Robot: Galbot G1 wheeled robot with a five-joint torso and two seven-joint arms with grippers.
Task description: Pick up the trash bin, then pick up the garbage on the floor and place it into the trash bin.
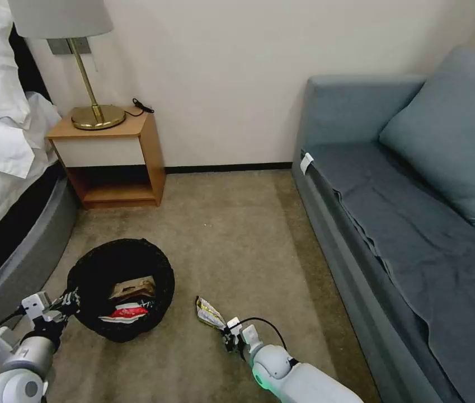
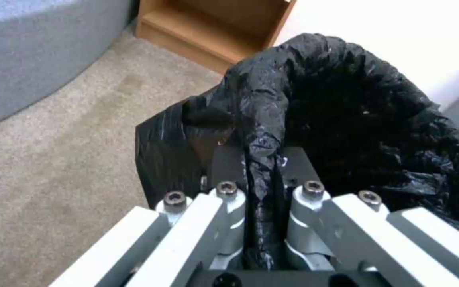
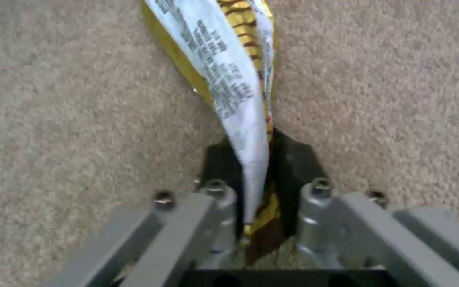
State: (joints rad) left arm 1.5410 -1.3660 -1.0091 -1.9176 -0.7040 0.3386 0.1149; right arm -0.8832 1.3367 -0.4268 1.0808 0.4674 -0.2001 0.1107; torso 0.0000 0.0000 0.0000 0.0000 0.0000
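The trash bin [image 1: 120, 288] stood on the carpet [image 1: 237, 235] between the bed [image 1: 2, 184] on the left and the sofa [image 1: 416, 224] on the right. A nightstand [image 1: 111, 159] with a lamp [image 1: 80, 61] on it stood behind the bin against the wall. A snack wrapper [image 1: 209, 312] lay right of the bin; other wrappers [image 1: 128, 305] lay inside it.

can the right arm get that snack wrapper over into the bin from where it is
Probably yes: the right gripper is shut on the snack wrapper, bare carpet lies between, and the trash bin, gripped by the left gripper, stands open-mouthed alongside.
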